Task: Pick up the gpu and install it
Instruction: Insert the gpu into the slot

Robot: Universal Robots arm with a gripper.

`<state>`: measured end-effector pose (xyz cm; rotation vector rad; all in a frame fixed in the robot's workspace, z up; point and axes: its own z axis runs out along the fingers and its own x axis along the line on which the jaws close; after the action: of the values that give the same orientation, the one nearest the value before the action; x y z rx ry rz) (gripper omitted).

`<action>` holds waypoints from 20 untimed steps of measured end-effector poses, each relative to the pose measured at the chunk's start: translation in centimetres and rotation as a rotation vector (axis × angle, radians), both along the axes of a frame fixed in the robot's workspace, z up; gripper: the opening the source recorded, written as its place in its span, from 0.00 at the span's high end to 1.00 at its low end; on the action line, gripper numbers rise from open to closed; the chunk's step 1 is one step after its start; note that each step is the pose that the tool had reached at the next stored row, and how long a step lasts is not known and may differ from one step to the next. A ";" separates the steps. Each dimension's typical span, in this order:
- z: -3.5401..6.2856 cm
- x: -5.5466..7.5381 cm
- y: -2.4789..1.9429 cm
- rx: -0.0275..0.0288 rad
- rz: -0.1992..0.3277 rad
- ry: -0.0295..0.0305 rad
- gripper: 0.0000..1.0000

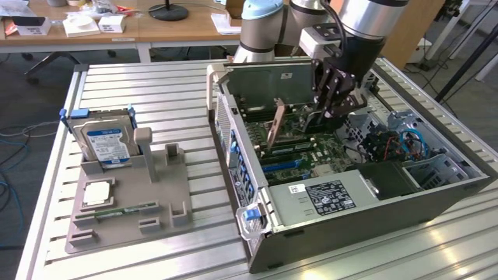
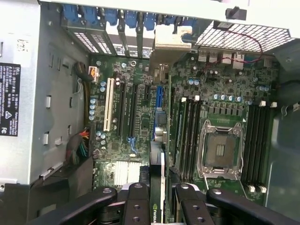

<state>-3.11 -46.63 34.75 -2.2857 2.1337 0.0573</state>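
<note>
Gripper (image 2: 161, 188) clamped on gpu (image 2: 155, 208), NVIDIA logo on card, above motherboard (image 2: 225, 93), inside open computer case (image 1: 374, 219)

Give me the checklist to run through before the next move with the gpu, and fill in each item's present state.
1. Grip: the end effector is shut on the gpu, which is held edge-on: ok.
2. Access: the computer case is open and the motherboard is exposed: ok.
3. Target free: the blue slot ahead of the card is bare: ok.
4. Obstructions: the wire bundle lies aside from the slots: ok.
5. Alignment: whether the card's edge is lined up with a slot: cannot tell.
</note>
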 end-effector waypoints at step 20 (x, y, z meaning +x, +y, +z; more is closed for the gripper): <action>-2.52 0.0 0.00 0.0007 -0.011 0.0000 0.74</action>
<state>-3.12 -46.63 32.23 -2.2736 2.1456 0.0580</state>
